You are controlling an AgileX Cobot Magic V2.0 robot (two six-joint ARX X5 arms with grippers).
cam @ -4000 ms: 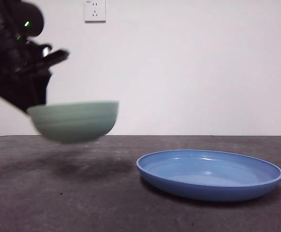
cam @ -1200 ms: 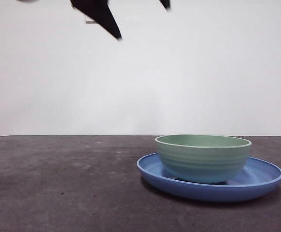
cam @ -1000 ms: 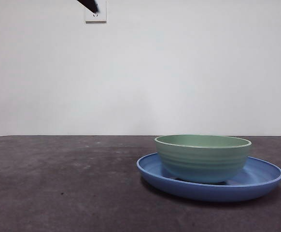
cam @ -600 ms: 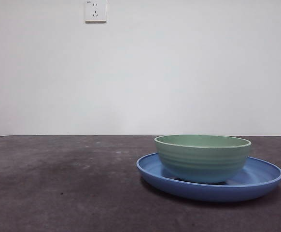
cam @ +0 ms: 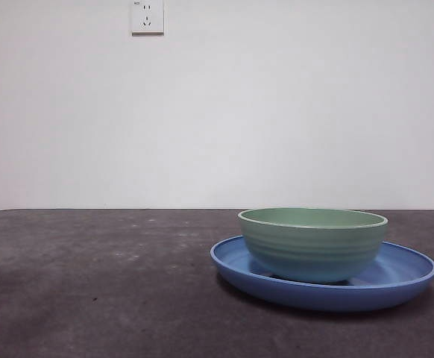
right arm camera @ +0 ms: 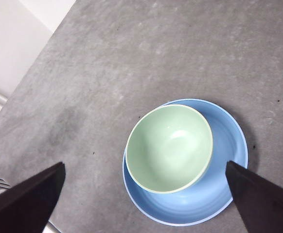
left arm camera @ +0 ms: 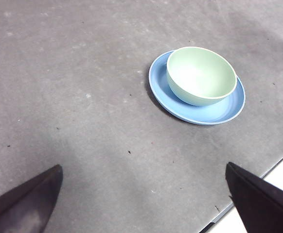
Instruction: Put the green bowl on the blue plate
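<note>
The green bowl (cam: 313, 244) stands upright inside the blue plate (cam: 403, 280) at the right of the dark table. It also shows in the left wrist view (left arm camera: 201, 75) on the plate (left arm camera: 214, 111), and in the right wrist view (right arm camera: 169, 147) on the plate (right arm camera: 224, 189), set off-centre on it. My left gripper (left arm camera: 144, 204) is open and empty, high above the table and well away from the bowl. My right gripper (right arm camera: 146, 204) is open and empty, high up to the right of the bowl and plate. Neither gripper shows in the front view.
A white wall socket (cam: 147, 16) is on the wall behind. The grey table's edge (left arm camera: 258, 177) runs across the bottom right corner of the left wrist view, and another edge (right arm camera: 32, 63) shows in the right wrist view.
The gripper carried the bowl from the left onto the plate, let go and rose out of the front view. The bowl and plate have stayed still since.
</note>
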